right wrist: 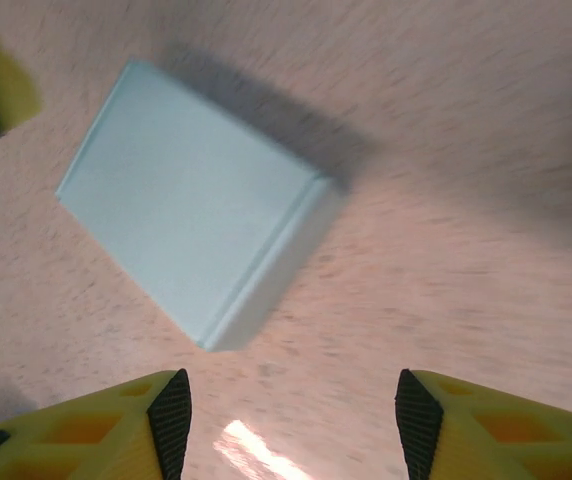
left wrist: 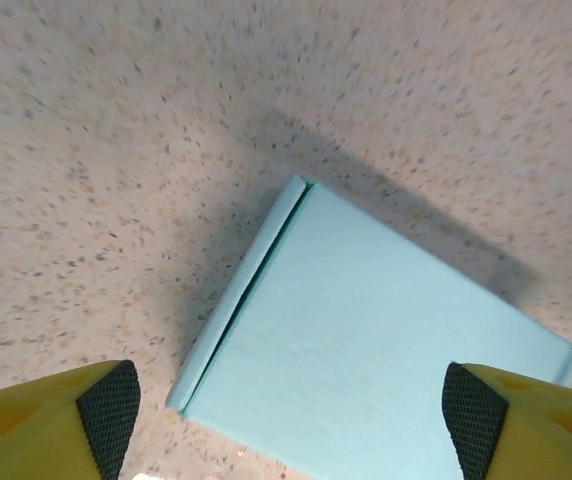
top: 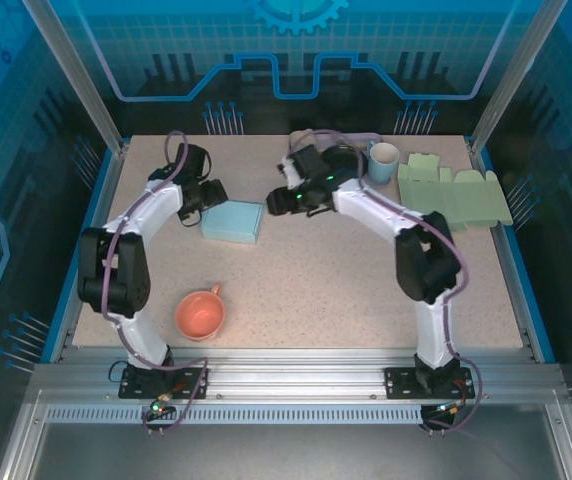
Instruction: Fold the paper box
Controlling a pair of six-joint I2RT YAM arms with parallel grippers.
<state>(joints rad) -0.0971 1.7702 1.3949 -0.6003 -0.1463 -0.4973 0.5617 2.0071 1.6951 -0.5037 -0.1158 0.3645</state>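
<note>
The light blue paper box [top: 233, 222] lies closed and flat on the speckled table, between the two arms. My left gripper [top: 208, 198] hovers at the box's left edge. In the left wrist view its jaws are open wide [left wrist: 291, 425] above the box [left wrist: 366, 350], touching nothing. My right gripper [top: 284, 199] hangs just right of the box. Its open jaws [right wrist: 294, 425] stand over bare table, and the box [right wrist: 186, 225] lies ahead and to the left, apart from the fingers.
An orange cup [top: 200, 313] stands near the front left. At the back right are a pale blue mug [top: 383, 160] and a stack of flat green box blanks [top: 453, 194]. Blue rails edge the table [top: 366, 280] on both sides.
</note>
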